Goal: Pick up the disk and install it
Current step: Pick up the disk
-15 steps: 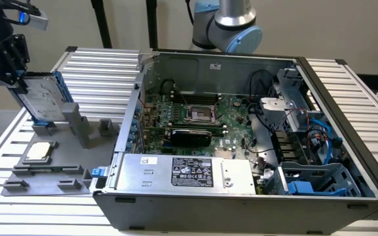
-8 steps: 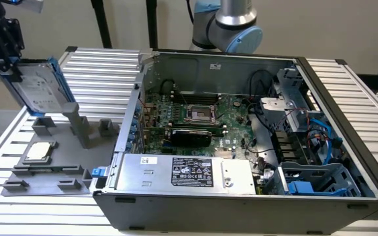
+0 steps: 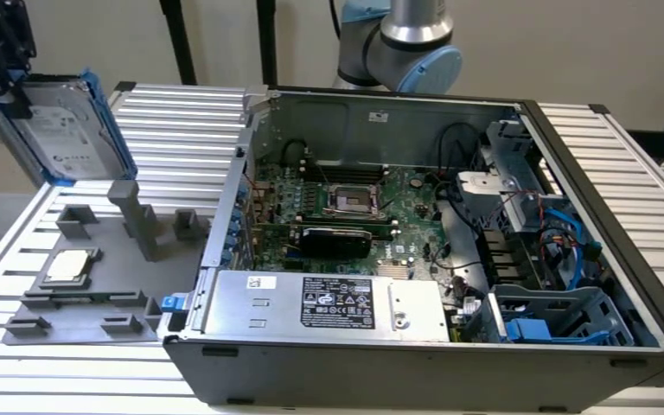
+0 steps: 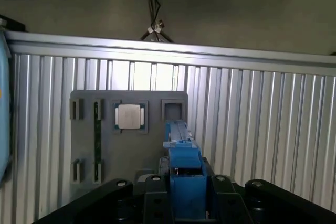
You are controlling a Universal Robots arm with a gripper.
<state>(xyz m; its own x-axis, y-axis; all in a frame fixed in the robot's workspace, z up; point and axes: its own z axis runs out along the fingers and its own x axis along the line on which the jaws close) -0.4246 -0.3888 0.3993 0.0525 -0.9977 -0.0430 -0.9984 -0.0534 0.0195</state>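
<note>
The black gripper (image 3: 11, 86) was clamped on the upper end of the disk (image 3: 73, 130), a flat silver-grey hard drive with a white printed label, framed by a bright blue plastic carrier. The disk hung on edge, slightly tilted, raised over the far side of a dark grey moulded fixture tray (image 3: 113, 277). A small square silver processor chip (image 3: 69, 264) sat in that tray. An open grey metal computer case (image 3: 367, 372) stood to the exterior view's right, on a ribbed aluminium table (image 3: 170, 112).
</note>
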